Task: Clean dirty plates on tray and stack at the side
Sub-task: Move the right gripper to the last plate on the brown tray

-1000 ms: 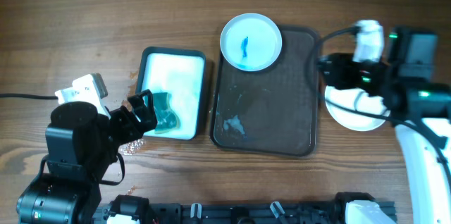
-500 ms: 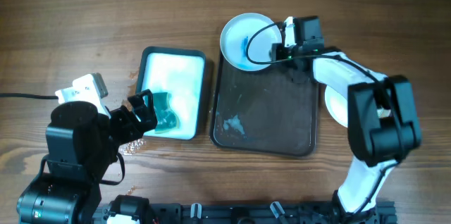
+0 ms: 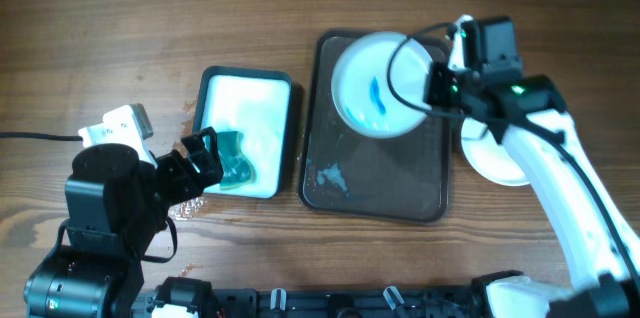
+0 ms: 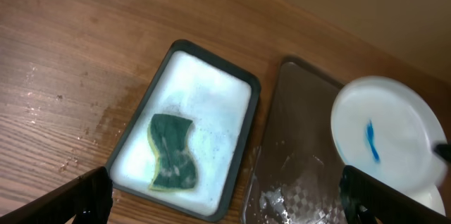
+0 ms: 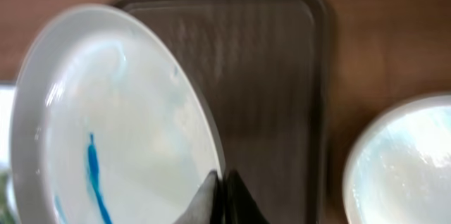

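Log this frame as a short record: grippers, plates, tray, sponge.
right gripper: shut on the smeared plate's rim
smeared plate: blue streak at centre, held over the dark tray
dark tray: wet residue on its surface
side plate: on the table right of the tray, no streak visible; stack count unclear
left gripper: open, beside the soapy tray
sponge: green, lying in the soapy tray

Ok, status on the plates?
Right gripper shut on smeared plate at its rim, plate over tray. Left gripper open by sponge. Second plate beside tray, right side. Nothing blocking.
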You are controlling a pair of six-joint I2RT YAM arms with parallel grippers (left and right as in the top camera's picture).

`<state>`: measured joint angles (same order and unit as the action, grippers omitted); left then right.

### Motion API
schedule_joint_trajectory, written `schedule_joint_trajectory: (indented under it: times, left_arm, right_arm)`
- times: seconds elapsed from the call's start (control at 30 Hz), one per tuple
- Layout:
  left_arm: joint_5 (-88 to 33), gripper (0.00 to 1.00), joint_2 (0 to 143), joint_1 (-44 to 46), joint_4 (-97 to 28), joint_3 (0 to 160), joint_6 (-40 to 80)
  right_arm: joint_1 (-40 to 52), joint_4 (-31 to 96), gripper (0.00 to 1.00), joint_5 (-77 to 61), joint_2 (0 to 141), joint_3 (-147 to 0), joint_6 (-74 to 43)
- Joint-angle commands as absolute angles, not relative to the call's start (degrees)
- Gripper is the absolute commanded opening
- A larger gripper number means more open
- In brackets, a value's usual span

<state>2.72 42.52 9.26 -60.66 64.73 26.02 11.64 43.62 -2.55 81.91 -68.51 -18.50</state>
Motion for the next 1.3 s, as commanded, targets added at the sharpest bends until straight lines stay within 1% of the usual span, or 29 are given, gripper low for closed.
schedule_joint_trajectory:
  times: [0.0, 0.07, 0.17, 0.23, 0.27, 0.3, 0.33, 0.37, 0.43, 0.5, 0.53, 0.57, 0.63, 0.7, 0.73, 0.77, 0.83, 0.93, 0.97, 1.0, 1.03, 1.1, 1.17, 1.2, 1.23, 1.27]
  left_arm:
    - [2.61, 1.00, 42.44, 9.10, -60.42, 65.25, 25.93]
    - [2.44, 1.00, 42.44, 9.10, -59.42, 65.25, 25.93]
    - [1.65, 1.00, 42.44, 9.10, -58.98, 65.25, 26.17]
    - [-3.86, 1.00, 42.41, 9.10, -59.42, 65.25, 26.15]
    - [-5.87, 1.00, 42.59, 9.10, -59.35, 65.25, 26.15]
    - [-7.29, 1.00, 43.09, 9.10, -59.61, 65.25, 26.13]
    - [-7.77, 1.00, 43.90, 9.10, -60.75, 65.21, 26.13]
    - [-7.88, 1.00, 44.69, 9.10, -61.69, 65.04, 26.09]
    - [-7.44, 0.99, 47.05, 9.10, -64.01, 64.42, 26.11]
    - [-6.81, 0.89, 51.07, 9.10, -66.59, 63.79, 26.15]
    - [-6.57, 0.84, 52.93, 9.10, -67.29, 63.57, 26.26]
    - [-6.33, 0.84, 55.18, 9.10, -67.83, 63.31, 27.03]
    - [-5.32, 0.80, 61.56, 9.10, -68.16, 62.15, 30.68]
    - [-2.72, 0.72, 70.41, 9.10, -66.85, 60.42, 33.61]
    - [-2.26, 0.70, 74.39, 9.10, -65.73, 59.96, 33.71]
    - [-2.26, 0.65, 79.57, 9.15, -64.69, 59.88, 33.71]
    - [-2.28, 0.63, 88.71, 9.15, -63.53, 59.88, 33.76]
    - [-2.26, 0.40, 100.16, 9.15, -60.73, 59.88, 33.74]
    - [-2.04, 0.20, 103.94, 9.15, -57.95, 59.88, 33.69]
    - [-2.07, 0.05, 105.14, 9.15, -56.45, 59.88, 33.69]
    - [-2.09, 0.04, 106.96, 9.15, -54.00, 59.90, 33.69]
    - [-2.11, 0.04, 106.74, 9.15, -52.90, 60.10, 33.67]
    - [-2.13, 0.04, 104.97, 9.15, -55.29, 62.04, 32.71]
    - [-2.57, 0.09, 103.74, 9.15, -57.21, 63.61, 31.64]
    - [-2.55, 0.23, 102.19, 9.15, -59.53, 65.52, 30.85]
    - [-2.46, 0.32, 100.55, 9.15, -61.49, 67.29, 29.91]
  right_arm:
    - [12.03, 51.20, 0.04, -1.54, 80.60, -64.66, -24.29]
    - [13.21, 47.97, 0.04, -1.06, 81.03, -56.84, -27.05]
    - [13.28, 34.76, 0.04, -5.56, 81.14, -44.38, -40.99]
    - [13.28, 27.51, 0.04, -7.62, 81.14, -39.00, -47.79]
    - [13.28, 26.09, 0.10, -6.37, 81.14, -37.32, -50.13]
    - [13.28, 26.39, 0.41, -5.15, 81.14, -37.08, -49.65]
    - [13.28, 27.16, 0.45, -4.49, 80.90, -37.67, -46.30]
    - [13.28, 27.57, 0.47, -4.73, 80.31, -38.72, -40.80]
    - [13.28, 30.55, 0.47, -5.85, 78.59, -41.80, -30.92]
    - [13.28, 36.88, 0.46, -5.32, 75.07, -46.33, -23.62]
    - [13.28, 38.70, 0.46, -5.41, 73.47, -47.81, -22.11]
    - [13.28, 39.88, 0.46, -5.76, 72.20, -48.82, -20.95]
    - [13.28, 41.19, 0.45, -8.21, 67.83, -50.61, -17.39]
    - [13.28, 41.41, 0.43, -10.44, 63.75, -50.63, -16.64]
    - [13.28, 41.78, 0.42, -10.46, 62.48, -50.63, -16.71]
    - [13.28, 42.57, 0.43, -10.41, 61.32, -50.63, -16.69]
    - [13.28, 43.66, 0.42, -10.41, 61.25, -50.63, -16.69]
    - [13.28, 45.95, 0.42, -10.44, 62.19, -50.61, -16.71]
    - [13.28, 46.59, 0.42, -10.44, 62.50, -50.61, -16.71]
    - [13.28, 47.11, 0.42, -10.44, 62.72, -50.61, -16.69]
    - [13.28, 47.48, 0.42, -10.44, 62.81, -50.61, -16.69]
    - [13.28, 47.81, 0.42, -10.41, 62.78, -50.61, -16.67]
    - [13.28, 47.86, 0.42, -10.41, 62.78, -50.57, -16.67]
    - [13.28, 47.83, 0.41, -10.41, 62.78, -50.57, -16.69]
    - [13.28, 47.83, 0.42, -10.41, 62.78, -50.57, -16.67]
    - [13.28, 47.81, 0.41, -10.39, 62.78, -50.57, -16.64]
